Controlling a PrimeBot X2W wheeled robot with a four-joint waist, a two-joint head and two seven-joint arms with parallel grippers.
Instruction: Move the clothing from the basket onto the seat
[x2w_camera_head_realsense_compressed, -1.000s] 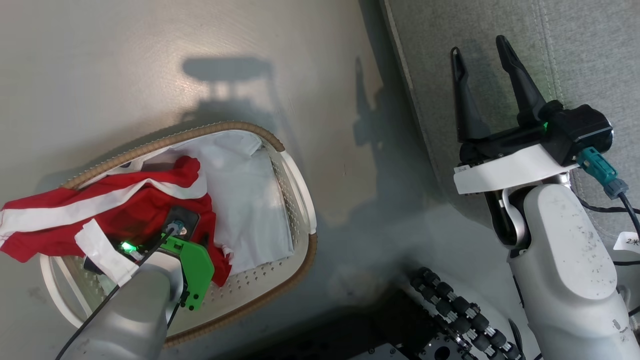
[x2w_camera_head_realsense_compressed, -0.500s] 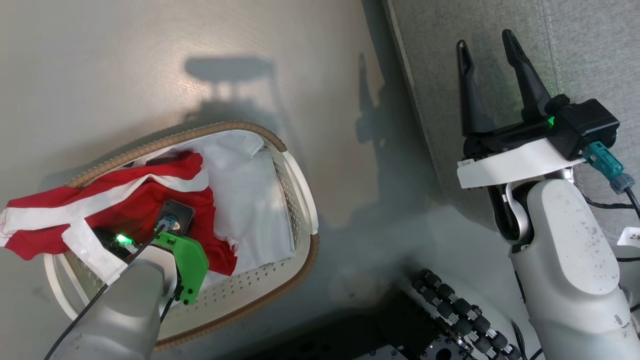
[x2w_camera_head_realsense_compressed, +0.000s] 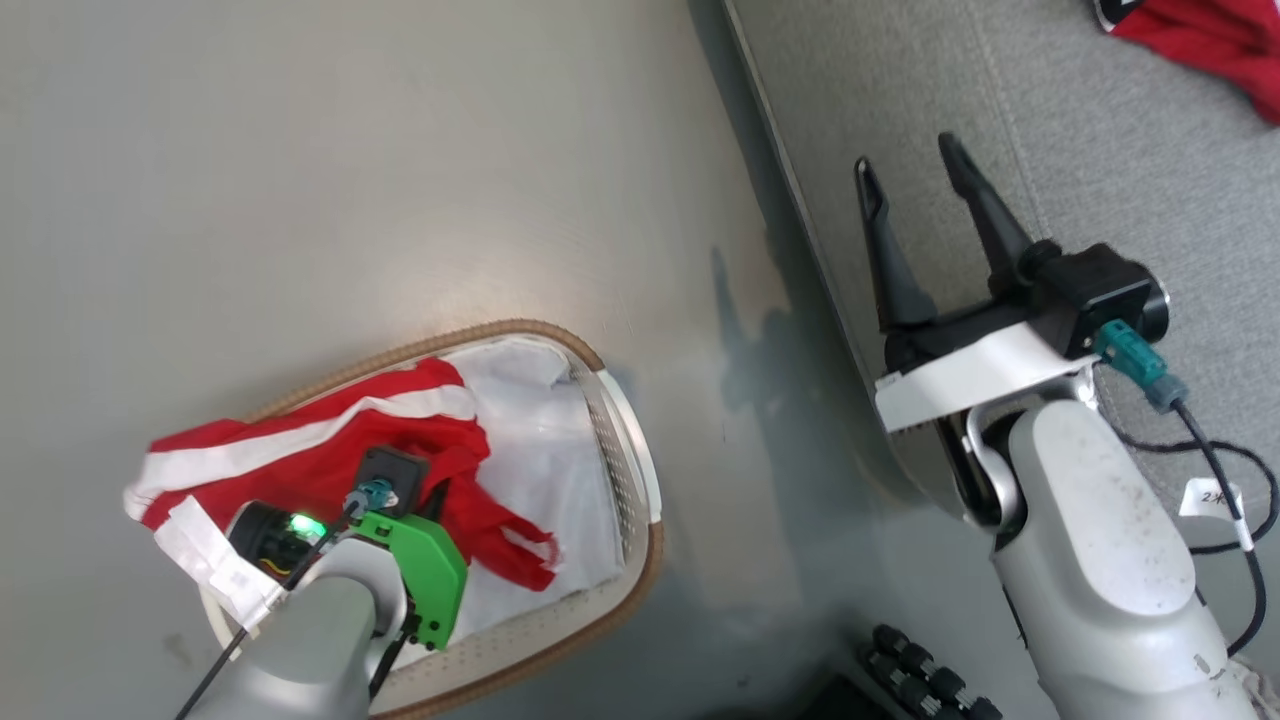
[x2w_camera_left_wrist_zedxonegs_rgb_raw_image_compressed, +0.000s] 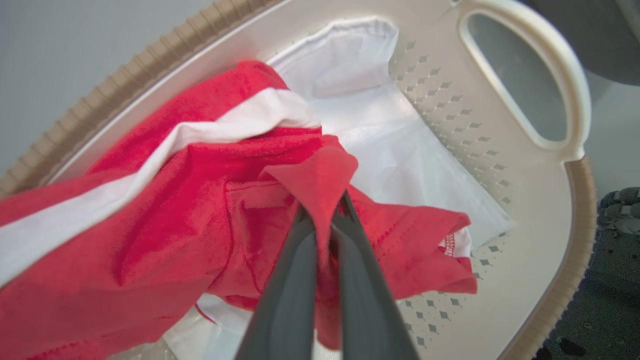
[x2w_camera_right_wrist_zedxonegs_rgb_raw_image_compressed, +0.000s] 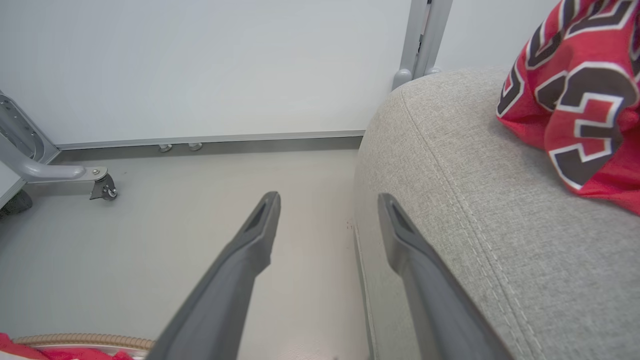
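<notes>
Head view: the basket (x2w_camera_head_realsense_compressed: 652, 550) stands on the floor (x2w_camera_head_realsense_compressed: 300, 150) near the seat (x2w_camera_head_realsense_compressed: 1000, 120), apart from its edge. The striped garment (x2w_camera_head_realsense_compressed: 300, 450), red with a white band, lies in the basket's left half on the white liner (x2w_camera_head_realsense_compressed: 545, 450), with 1 end draped over the left rim. The left arm (x2w_camera_head_realsense_compressed: 330, 620) reaches down onto it, its fingers hidden here. The right gripper (x2w_camera_head_realsense_compressed: 905, 155) hangs above the seat's edge, its 2 fingers spread apart and empty. The jersey (x2w_camera_head_realsense_compressed: 1200, 40) lies on the seat, well back from that edge. Left wrist view: the left gripper (x2w_camera_left_wrist_zedxonegs_rgb_raw_image_compressed: 324, 220) is closed on a fold of the striped garment, red cloth pinched between the 2 fingers and peaking above their tips; the liner and the perforated wall by the handle show beyond. Right wrist view: the parted fingers frame the seat's rounded edge, 1 over the floor, 1 over the cushion, nothing between them; the jersey, with black-and-white numbers, rests on the seat at right, and a sliver of basket rim shows at bottom left
</notes>
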